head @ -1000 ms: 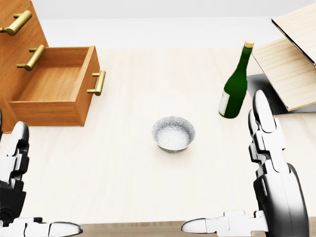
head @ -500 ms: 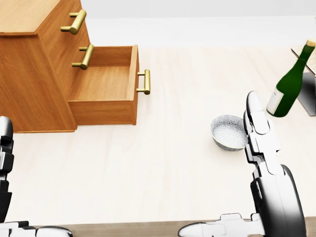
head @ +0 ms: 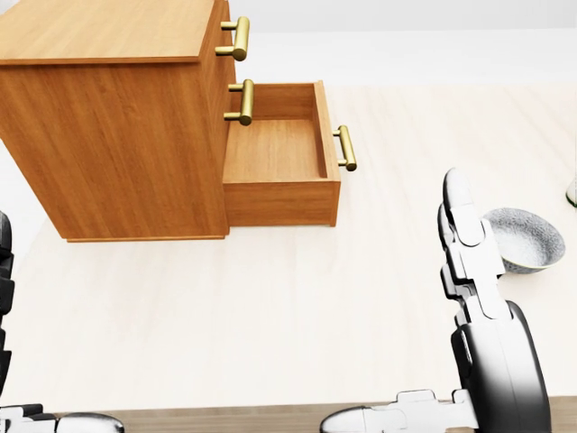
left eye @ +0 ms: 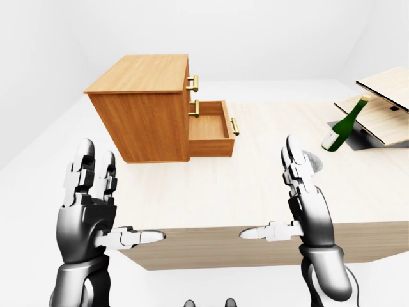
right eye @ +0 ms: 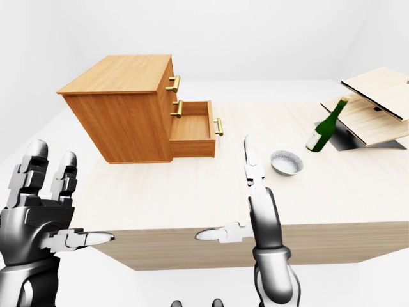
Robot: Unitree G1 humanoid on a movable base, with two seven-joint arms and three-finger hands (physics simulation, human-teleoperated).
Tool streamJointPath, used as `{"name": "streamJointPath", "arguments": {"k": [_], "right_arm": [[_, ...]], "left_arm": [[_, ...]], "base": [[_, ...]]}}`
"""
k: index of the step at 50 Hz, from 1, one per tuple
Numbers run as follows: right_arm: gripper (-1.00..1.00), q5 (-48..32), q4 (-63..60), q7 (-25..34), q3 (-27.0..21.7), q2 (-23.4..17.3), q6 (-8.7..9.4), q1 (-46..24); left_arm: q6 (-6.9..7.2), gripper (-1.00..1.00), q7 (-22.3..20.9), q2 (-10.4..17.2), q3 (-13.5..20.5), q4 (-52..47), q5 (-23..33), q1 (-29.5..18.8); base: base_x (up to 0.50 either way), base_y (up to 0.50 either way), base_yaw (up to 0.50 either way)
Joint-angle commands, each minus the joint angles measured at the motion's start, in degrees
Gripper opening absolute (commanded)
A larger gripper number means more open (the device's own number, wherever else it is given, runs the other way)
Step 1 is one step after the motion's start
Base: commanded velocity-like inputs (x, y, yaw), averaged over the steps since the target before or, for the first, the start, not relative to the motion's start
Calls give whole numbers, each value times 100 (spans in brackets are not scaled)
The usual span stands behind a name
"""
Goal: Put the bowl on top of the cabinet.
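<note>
Open, empty hands at the table's edge; the bowl is on the tabletop, apart from the cabinet.

The left hand (left eye: 82, 220) and right hand (left eye: 312, 220) are raised with fingers straight and spread, thumbs turned inward, gripping nothing. In the right-eye view the bowl (right eye: 287, 162) sits upright on the table (right eye: 192, 192), at 4 o'clock from the cabinet (right eye: 121, 118), showing its grey speckled inside and some of its outer wall. The cabinet's bottom drawer (head: 275, 149) stands pulled out, bare wood within. A green bottle (right eye: 326, 131) stands at 2 o'clock from the bowl.

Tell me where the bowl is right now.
Right-eye view: the bowl sits on the table, right of centre, between the right hand and the green bottle.
</note>
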Motion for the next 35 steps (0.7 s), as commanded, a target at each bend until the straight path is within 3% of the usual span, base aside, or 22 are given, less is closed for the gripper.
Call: {"name": "streamJointPath", "arguments": {"k": [1,10,35], "right_arm": [[100,388,-2,-44,-181,113,0,-36],[100,378,-83,24,5,-37,0,46],[100,314,-41,4,59,-74,0,65]], "left_arm": [[0,100,-17,-44,-64,16,32,37],[0,100,-15,-40,-57,-4,23,33],[0,100,-46,-55,-51,-42,8,73]], "base": [[0,0,0],[0,0,0],[50,0,0]]}}
